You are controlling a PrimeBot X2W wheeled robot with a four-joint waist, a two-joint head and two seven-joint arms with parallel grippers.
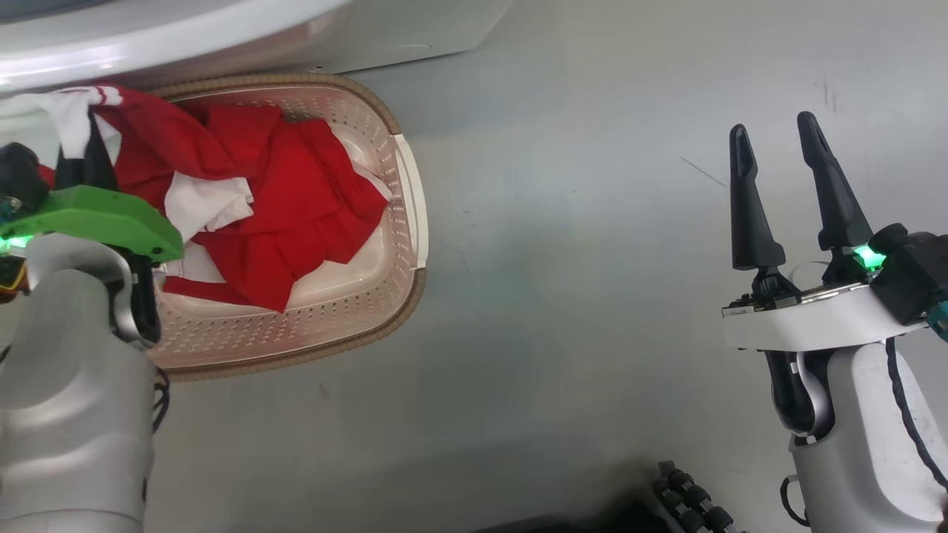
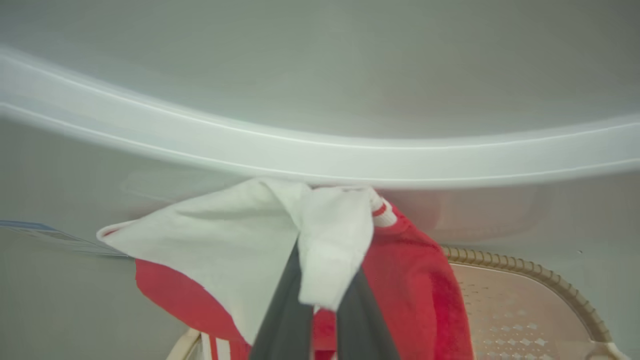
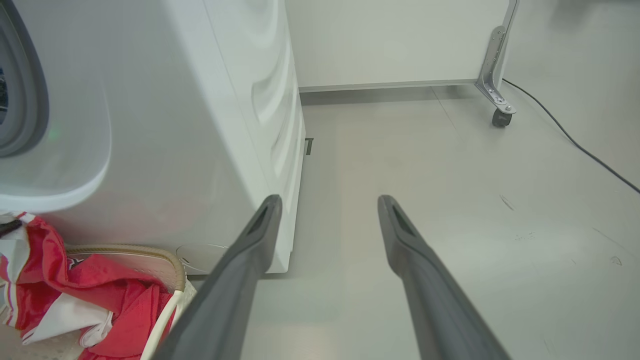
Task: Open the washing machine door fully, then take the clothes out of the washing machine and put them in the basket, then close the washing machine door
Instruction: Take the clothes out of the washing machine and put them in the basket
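The jersey (image 2: 240, 245) could slide over the rim of the basket (image 1: 404, 296) onto the floor (image 1: 578, 259) beside the washing machine (image 3: 175, 125) if released here. It hangs at the basket's 10 o'clock edge, not over the middle where the other red clothes (image 1: 296, 192) lie heaped. The left gripper (image 2: 322, 272) is clamped on a fold of that red and white jersey, fingers nearly together, while the right gripper (image 1: 774, 129), at 3 o'clock in the head view, is spread wide and empty, well apart from the basket.
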